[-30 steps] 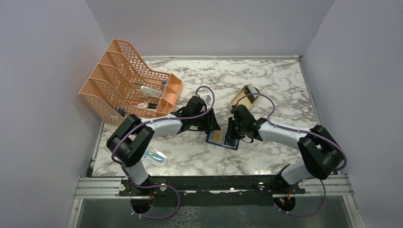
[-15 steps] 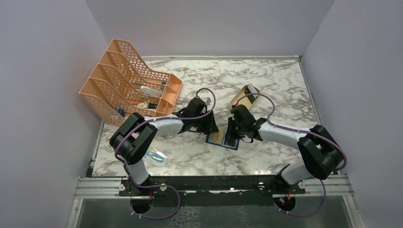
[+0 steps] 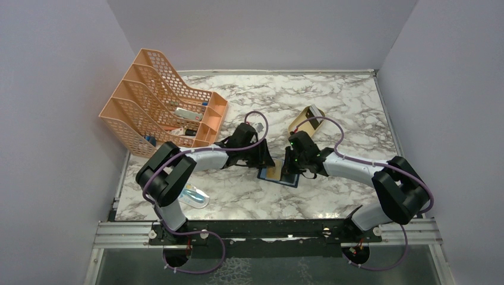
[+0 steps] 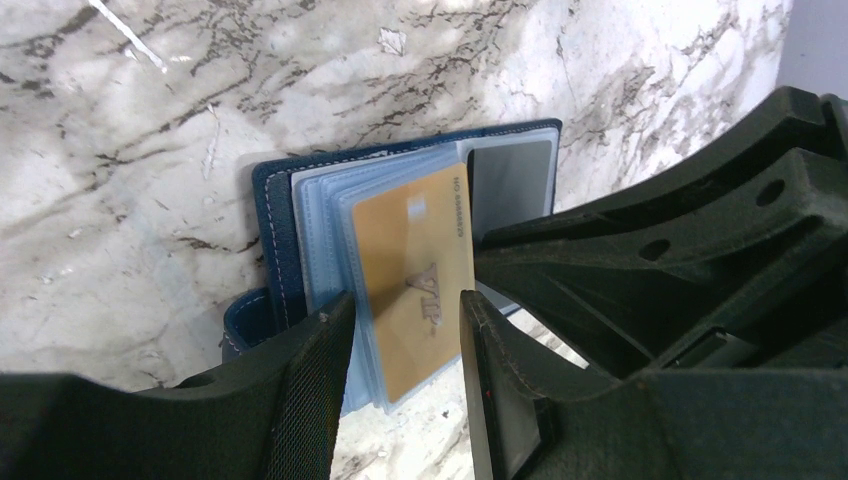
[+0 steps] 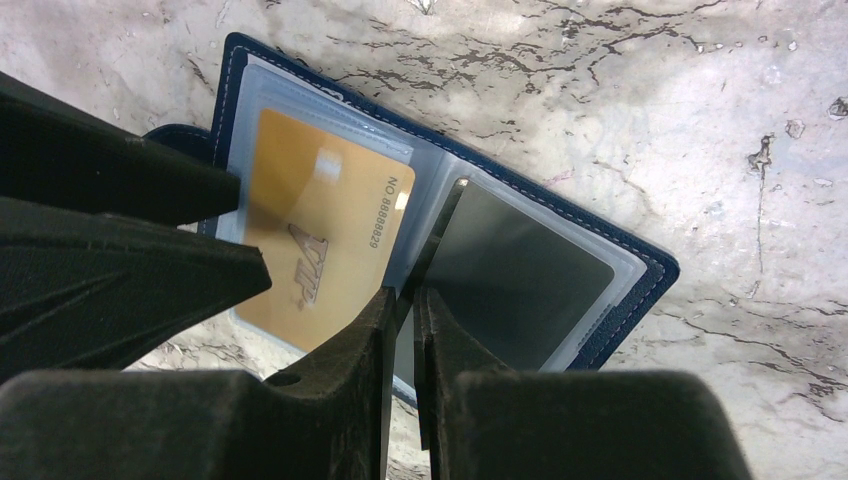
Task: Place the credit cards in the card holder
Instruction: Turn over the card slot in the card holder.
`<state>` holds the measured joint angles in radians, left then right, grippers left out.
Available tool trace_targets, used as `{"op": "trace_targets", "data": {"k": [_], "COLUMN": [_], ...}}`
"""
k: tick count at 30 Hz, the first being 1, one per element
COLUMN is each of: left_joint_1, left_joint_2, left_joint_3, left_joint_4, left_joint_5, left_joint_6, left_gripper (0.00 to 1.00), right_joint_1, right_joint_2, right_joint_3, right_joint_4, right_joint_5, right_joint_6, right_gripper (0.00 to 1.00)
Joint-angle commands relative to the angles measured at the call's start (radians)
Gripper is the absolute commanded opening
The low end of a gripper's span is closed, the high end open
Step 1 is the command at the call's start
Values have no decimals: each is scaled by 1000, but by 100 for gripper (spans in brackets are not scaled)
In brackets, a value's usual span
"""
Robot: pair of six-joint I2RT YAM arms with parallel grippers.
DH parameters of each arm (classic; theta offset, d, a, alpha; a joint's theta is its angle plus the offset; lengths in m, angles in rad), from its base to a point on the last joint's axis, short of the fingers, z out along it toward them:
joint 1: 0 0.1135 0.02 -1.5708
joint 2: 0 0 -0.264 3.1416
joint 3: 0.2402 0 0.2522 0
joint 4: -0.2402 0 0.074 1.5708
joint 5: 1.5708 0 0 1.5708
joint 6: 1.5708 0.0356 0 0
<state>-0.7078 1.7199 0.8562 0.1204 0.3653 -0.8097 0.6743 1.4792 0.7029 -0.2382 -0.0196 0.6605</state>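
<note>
From above, the wallet [image 3: 278,174] lies open on the table [image 3: 333,107]. Wrist views add detail: the left gripper [image 4: 400,390] is spread astride the sleeved gold card [image 4: 410,280], and the right gripper [image 5: 405,330] pinches a clear leaf [image 5: 440,220] beside the grey card [image 5: 520,270].

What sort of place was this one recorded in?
Most likely a robot test cell, not a real office: two arms bolted to a metal rail, a marble-patterned table boxed in by plain pale walls, and props such as an orange file rack and a blue card holder.
</note>
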Motion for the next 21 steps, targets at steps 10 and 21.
{"op": "trace_targets", "data": {"k": [10,21], "left_joint_1": [1,-3], "left_joint_2": [-86,-79], "left_joint_3": [-28,-25], "left_joint_4": [119,145], "left_joint_5": [117,146], "left_joint_6": [-116,-148], "left_gripper": [45,45], "right_joint_1": [5,5], "right_joint_2": [20,-13], "right_joint_3": [-21,-14], "right_joint_4": [21,31], "right_joint_5": [27,30], "right_joint_6": [-10,-19], "right_gripper": [13,13]}}
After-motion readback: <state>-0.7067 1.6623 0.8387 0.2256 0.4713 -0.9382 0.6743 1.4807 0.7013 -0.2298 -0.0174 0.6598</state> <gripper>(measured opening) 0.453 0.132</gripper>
